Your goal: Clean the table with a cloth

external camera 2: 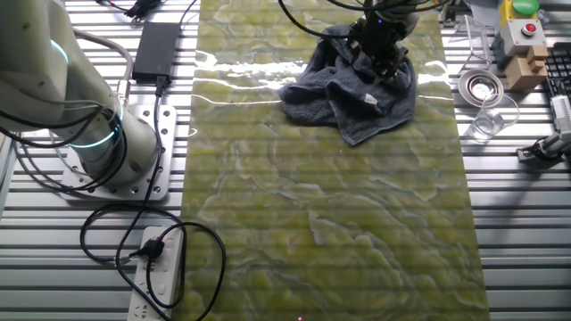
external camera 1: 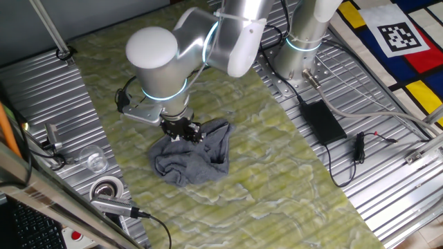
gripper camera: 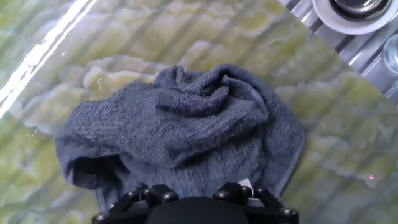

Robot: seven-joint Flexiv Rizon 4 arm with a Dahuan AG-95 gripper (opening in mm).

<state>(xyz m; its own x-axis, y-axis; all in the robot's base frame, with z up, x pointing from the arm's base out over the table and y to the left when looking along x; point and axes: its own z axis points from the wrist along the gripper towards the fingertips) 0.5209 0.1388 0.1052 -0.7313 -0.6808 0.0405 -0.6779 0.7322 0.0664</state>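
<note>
Blue-grey cloth [external camera 1: 194, 154] bunched under gripper [external camera 1: 181, 131], prob. not pinched.

A rough, matt terry cloth [gripper camera: 186, 124] lies crumpled on the glossy, marbled yellow-green desk [external camera 2: 330, 232], which throws back streaks of light, flanked by ribbed bare metal panels [external camera 2: 526, 241] and a smooth white plastic-looking robot arm [external camera 1: 156, 59].

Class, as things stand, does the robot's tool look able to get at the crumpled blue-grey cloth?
Probably yes: the tool is already just above the crumpled blue-grey cloth, nothing between them.
</note>
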